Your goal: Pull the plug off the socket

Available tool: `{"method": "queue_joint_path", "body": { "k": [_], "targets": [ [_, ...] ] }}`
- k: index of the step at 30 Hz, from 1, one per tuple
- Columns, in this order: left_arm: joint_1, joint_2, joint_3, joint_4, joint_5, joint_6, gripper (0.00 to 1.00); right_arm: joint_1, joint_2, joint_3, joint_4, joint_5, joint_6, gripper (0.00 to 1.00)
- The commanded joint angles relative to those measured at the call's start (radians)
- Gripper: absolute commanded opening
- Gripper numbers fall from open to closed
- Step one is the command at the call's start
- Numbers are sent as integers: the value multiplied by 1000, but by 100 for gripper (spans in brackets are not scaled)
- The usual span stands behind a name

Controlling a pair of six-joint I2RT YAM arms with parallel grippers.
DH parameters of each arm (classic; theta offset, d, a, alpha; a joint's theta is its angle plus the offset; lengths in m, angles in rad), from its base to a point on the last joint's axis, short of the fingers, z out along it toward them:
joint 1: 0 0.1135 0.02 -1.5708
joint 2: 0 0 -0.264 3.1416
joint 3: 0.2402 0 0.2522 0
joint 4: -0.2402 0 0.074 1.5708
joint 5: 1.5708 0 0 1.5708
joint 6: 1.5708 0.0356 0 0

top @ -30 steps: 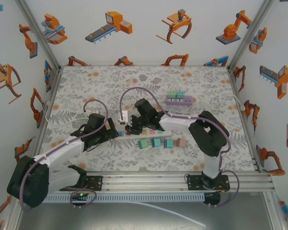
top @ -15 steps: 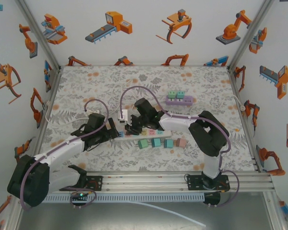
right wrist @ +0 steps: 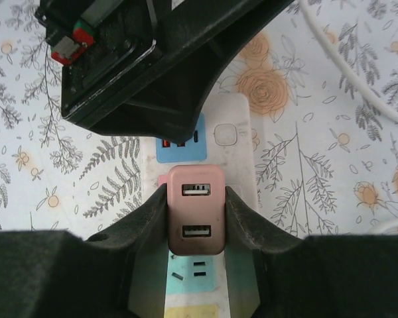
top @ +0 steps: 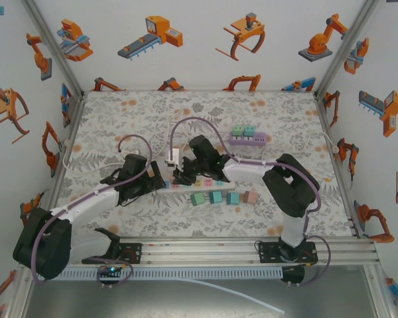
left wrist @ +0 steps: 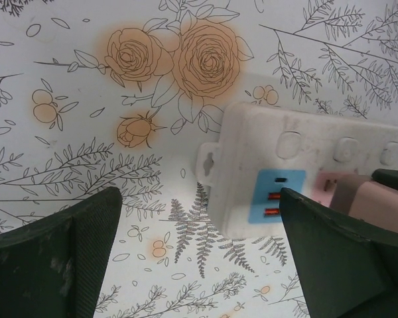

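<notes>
A white power strip (top: 212,181) lies mid-table. A pink two-port USB plug (right wrist: 196,209) is held just above its pink socket, beside a blue socket (right wrist: 181,143). My right gripper (right wrist: 196,218) is shut on the plug, one finger pressed against each side; from above it (top: 188,177) sits over the strip's left part. My left gripper (left wrist: 202,265) is open, low over the table at the strip's end (left wrist: 252,165), its fingers (left wrist: 60,258) spread to either side with the blue socket (left wrist: 275,195) and pink plug (left wrist: 368,202) just ahead. From above, the left gripper (top: 159,180) is at the strip's left end.
A purple strip with green plugs (top: 247,136) lies behind to the right. A row of coloured blocks (top: 224,197) sits just in front of the white strip. A white cable (right wrist: 348,69) curves away behind it. The left gripper's body (right wrist: 152,59) hangs close beside the right gripper.
The left gripper has barely moved, still at the strip's left end. The right gripper, still on the plug, has shifted slightly up and right.
</notes>
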Motion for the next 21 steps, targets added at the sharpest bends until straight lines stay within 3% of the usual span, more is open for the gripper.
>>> {"method": "queue_joint_path", "body": {
  "k": [1, 9, 13, 16, 21],
  "targets": [
    [4, 34, -24, -124, -26, -14, 97, -14, -69, -13, 153, -38, 49, 21],
    [3, -39, -20, -116, 9, -4, 97, -16, -146, -68, 207, 35, 149, 20],
    [2, -149, -23, -112, 10, 15, 97, -20, -223, -113, 276, 132, 335, 18],
    [1, -257, -29, -101, 28, 38, 97, -29, -288, -127, 267, 272, 542, 14],
    [-2, -422, -49, -47, 145, 66, 97, -90, -409, -180, 202, 436, 864, 10]
  ]
}}
